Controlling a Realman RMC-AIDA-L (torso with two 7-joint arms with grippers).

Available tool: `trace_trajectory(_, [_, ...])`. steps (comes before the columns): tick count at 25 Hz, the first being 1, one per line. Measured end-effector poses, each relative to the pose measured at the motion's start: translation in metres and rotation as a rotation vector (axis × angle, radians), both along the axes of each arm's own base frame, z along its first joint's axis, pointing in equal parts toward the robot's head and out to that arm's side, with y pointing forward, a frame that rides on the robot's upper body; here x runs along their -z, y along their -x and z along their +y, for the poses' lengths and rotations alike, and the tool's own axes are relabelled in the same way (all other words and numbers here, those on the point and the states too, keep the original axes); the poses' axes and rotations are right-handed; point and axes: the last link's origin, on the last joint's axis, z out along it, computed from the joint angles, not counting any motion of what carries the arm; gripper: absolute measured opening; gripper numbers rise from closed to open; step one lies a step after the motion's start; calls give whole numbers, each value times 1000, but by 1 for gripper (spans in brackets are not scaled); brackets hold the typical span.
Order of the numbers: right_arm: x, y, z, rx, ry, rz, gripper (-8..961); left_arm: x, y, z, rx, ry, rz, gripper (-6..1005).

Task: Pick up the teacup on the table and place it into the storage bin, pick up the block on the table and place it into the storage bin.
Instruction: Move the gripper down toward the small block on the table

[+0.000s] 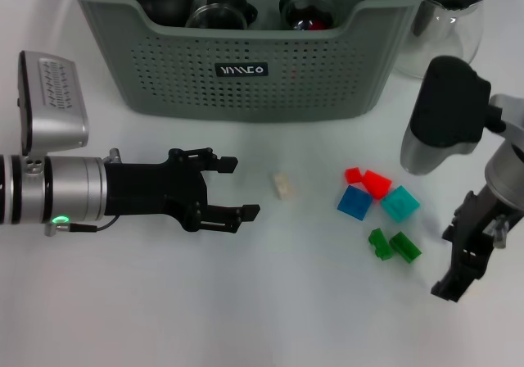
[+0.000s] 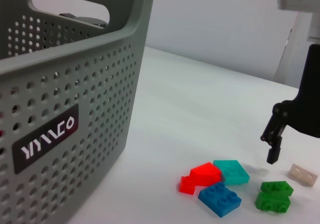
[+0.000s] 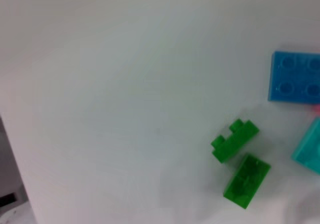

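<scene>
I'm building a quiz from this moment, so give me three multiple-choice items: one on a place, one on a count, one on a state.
1. Where is the cream block?
A. inside the storage bin
B. on the table, between the left pincer and the coloured blocks
C. in the right pincer

2. How many green blocks lie on the table?
A. one
B. two
C. four

3. How is the left pincer?
A. open, empty
B. shut on a cup
C. shut on a block

Key: 1 B, it lies alone on the table. 2 B, a pair lies together. 3 A, its fingers are spread with nothing between.
</scene>
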Motion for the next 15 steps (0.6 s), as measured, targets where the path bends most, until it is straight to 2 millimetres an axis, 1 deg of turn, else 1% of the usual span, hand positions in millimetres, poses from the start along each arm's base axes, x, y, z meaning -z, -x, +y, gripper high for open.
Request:
trace_trajectory(5, [-1, -5, -2, 1, -14, -34, 915, 0, 0, 0, -2, -3, -3, 861])
trace_trajectory(12, [-2, -6, -4, -6, -36, -65, 915, 0, -1, 1, -1, -6, -5, 861])
trace_trajectory(15, [0, -7, -6, -7, -30, -69, 901, -1, 0, 1, -4, -10, -6, 861])
